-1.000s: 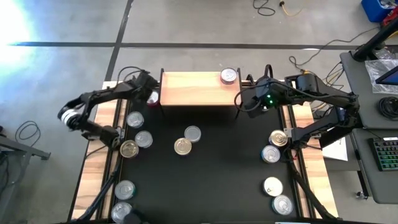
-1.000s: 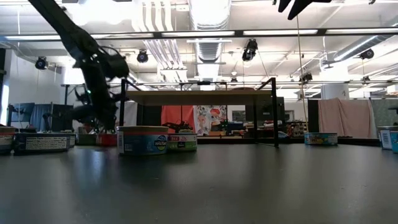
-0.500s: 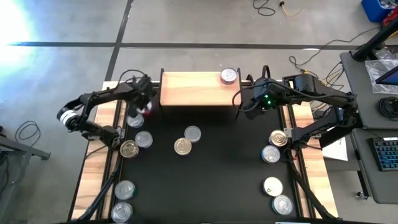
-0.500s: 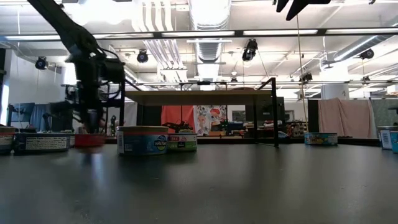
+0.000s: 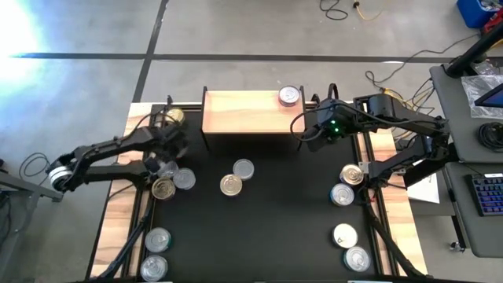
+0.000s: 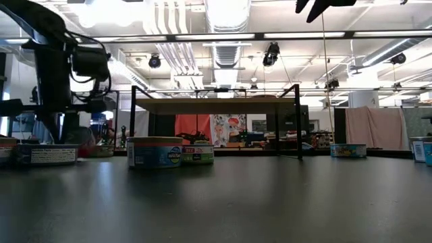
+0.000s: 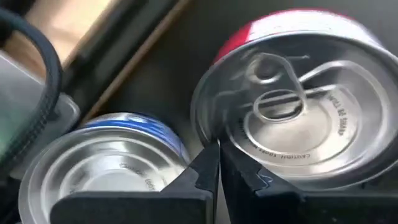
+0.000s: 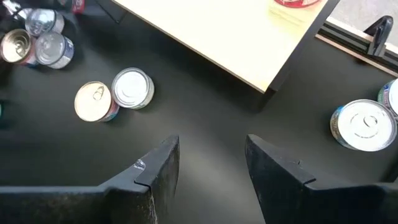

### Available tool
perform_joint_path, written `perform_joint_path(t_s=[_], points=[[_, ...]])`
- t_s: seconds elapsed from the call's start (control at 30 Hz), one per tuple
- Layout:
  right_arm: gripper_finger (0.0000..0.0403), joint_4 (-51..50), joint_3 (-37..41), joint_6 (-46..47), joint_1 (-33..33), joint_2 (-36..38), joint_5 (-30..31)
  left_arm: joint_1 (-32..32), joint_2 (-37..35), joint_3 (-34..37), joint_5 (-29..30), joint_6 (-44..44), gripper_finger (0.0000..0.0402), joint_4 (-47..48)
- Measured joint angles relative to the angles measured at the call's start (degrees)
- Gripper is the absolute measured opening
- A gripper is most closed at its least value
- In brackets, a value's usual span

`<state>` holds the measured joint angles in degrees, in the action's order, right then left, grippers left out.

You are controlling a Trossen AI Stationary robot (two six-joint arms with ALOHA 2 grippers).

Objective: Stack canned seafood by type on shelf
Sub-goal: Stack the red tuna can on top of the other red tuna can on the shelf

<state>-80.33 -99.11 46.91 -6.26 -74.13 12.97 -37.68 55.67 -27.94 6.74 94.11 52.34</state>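
The light-wood shelf (image 5: 247, 112) stands at the mat's far side, with one red-sided tin (image 5: 289, 96) on its right end. My left gripper (image 5: 167, 156) is shut and points down among the canned seafood on the left of the mat. In the left wrist view its tips (image 7: 219, 155) stand between a red-sided silver tin (image 7: 292, 106) and a blue-sided silver tin (image 7: 106, 168). My right gripper (image 5: 314, 130) hangs open and holds nothing (image 8: 211, 162), high beside the shelf's right end. My left gripper sets its shut fingertips (image 7: 208, 163) at the lid rim (image 7: 208, 134) of the red-sided tin, on the side facing the blue-sided tin. The fingers come from above, pointing down. The tin stands flat on the mat, lid up.
A gold-lidded tin (image 5: 174, 116) sits by the shelf's left end. Two tins (image 5: 244, 167) (image 5: 231, 185) lie mid-mat. More stand at the left (image 5: 184, 179) (image 5: 163, 189), the near left (image 5: 158, 238) and along the right edge (image 5: 353, 174) (image 5: 344, 234). In the low view a tin (image 6: 154, 151) stands before the shelf (image 6: 216, 104).
My left gripper, shut throughout, has swung from the shelf's left end toward the table's near and left edges. The red-sided tin has slid along the mat with it to the cluster of tins on the left. The gold-lidded tin by the shelf is now uncovered.
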Motion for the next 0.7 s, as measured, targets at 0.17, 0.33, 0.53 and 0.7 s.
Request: perform_joint_path(t_s=[0.17, 0.33, 0.53, 0.7], points=[[0.0176, 1.5, 0.0, 0.0, 0.0, 0.0, -0.5, 4.5, -1.7, -0.8, 0.3, 3.0, 0.0001, 0.0], [0.0176, 1.4, 0.0, 0.0, 0.0, 0.0, -1.5, 5.4, -2.8, -5.9, 6.4, 2.8, 0.0001, -0.3], [0.0176, 1.4, 0.0, -1.3, 0.0, 0.1, -1.5, 1.9, -0.7, -11.2, 14.8, -1.3, 0.0001, -0.4], [0.0176, 1.3, 0.0, -2.2, 0.0, 0.1, -1.5, -1.8, 4.4, -10.6, 11.9, -1.4, 0.0001, -0.4]])
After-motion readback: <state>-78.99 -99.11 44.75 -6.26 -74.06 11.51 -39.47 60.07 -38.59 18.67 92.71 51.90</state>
